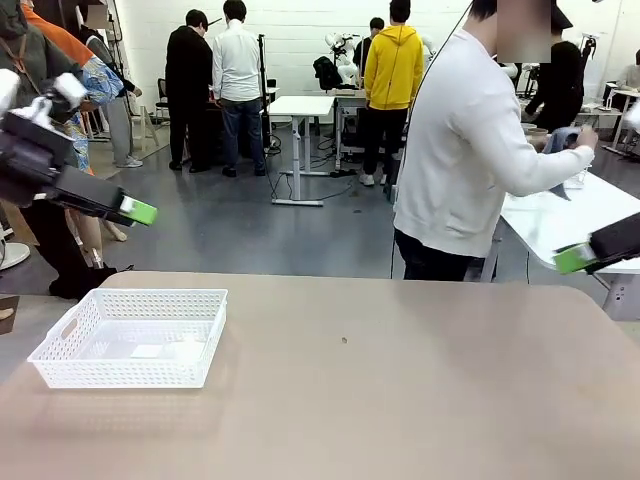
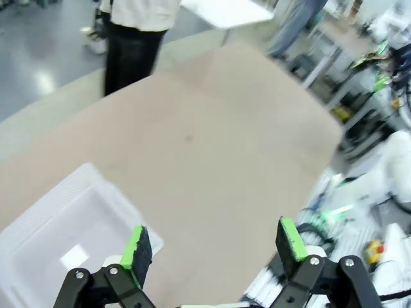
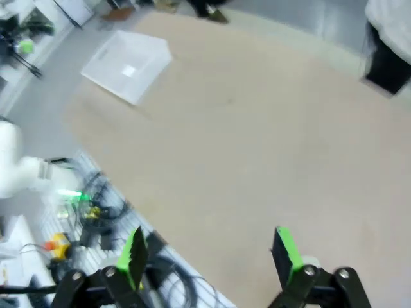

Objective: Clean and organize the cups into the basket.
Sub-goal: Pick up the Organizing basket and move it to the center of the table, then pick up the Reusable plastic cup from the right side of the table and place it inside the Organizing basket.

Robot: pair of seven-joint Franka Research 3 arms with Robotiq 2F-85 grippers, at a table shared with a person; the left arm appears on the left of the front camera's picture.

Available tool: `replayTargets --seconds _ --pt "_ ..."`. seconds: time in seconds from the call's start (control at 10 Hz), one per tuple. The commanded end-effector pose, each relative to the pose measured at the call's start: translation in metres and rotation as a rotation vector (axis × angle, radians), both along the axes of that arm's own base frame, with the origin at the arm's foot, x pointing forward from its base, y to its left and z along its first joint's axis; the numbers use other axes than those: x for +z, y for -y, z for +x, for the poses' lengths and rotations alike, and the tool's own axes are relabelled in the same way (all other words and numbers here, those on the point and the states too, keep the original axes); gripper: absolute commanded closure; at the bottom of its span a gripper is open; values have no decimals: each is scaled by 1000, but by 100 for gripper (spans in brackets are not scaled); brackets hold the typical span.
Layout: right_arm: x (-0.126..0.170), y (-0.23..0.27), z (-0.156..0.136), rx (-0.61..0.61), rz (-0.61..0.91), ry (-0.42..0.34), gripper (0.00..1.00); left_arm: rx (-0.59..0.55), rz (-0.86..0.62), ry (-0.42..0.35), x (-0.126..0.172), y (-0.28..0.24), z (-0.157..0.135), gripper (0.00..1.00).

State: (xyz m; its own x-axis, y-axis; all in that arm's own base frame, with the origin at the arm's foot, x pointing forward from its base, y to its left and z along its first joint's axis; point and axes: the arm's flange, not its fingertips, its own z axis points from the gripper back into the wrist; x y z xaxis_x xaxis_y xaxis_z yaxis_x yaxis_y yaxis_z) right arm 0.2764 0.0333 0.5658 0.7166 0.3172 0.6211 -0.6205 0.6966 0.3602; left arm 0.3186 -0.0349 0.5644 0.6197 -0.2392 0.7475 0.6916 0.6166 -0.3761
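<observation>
The white lattice basket [image 1: 120, 371] sits on the left part of the tan table [image 1: 400, 400], with nothing in it but a pale patch on its floor. It also lies below my left fingers in the left wrist view [image 2: 38, 234] and far off in the right wrist view [image 3: 128, 61]. The cups are out of view. My left gripper [image 1: 137, 210] hangs open above and behind the basket, its pads wide apart [image 2: 215, 247]. My right gripper [image 1: 575, 258] is open off the table's right edge [image 3: 209, 253], holding nothing.
A person in a white top [image 1: 460, 150] stands at the far side, turned away toward a white side table [image 1: 570, 215], hands on something blue-grey [image 1: 562, 140]. Cables and gear [image 3: 83, 205] lie on the floor beside the table.
</observation>
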Motion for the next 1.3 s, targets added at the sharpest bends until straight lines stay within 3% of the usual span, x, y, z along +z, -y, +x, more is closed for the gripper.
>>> replayTargets --seconds 0.0,0.2,0.3,0.6,0.7,0.9,1.2 --pt "-37 52 17 0 629 -451 0 14 -777 -477 -31 -42 22 0" --pt "-75 103 27 19 828 -561 0 151 -804 -576 -67 -86 24 0" --pt "-98 132 28 -29 911 -614 0 206 -808 -609 -75 -109 21 0" --pt "-129 191 7 -161 913 -672 0 288 -826 -608 -67 -172 -1 0" --pt "-119 216 -15 -190 917 -620 0 321 -791 -583 -53 -192 -16 0" --pt "-101 254 -56 -233 949 -517 0 376 -680 -605 -38 -217 -42 0" --pt "-88 282 -92 -284 969 -443 0 431 -668 -646 -44 -245 -69 0"
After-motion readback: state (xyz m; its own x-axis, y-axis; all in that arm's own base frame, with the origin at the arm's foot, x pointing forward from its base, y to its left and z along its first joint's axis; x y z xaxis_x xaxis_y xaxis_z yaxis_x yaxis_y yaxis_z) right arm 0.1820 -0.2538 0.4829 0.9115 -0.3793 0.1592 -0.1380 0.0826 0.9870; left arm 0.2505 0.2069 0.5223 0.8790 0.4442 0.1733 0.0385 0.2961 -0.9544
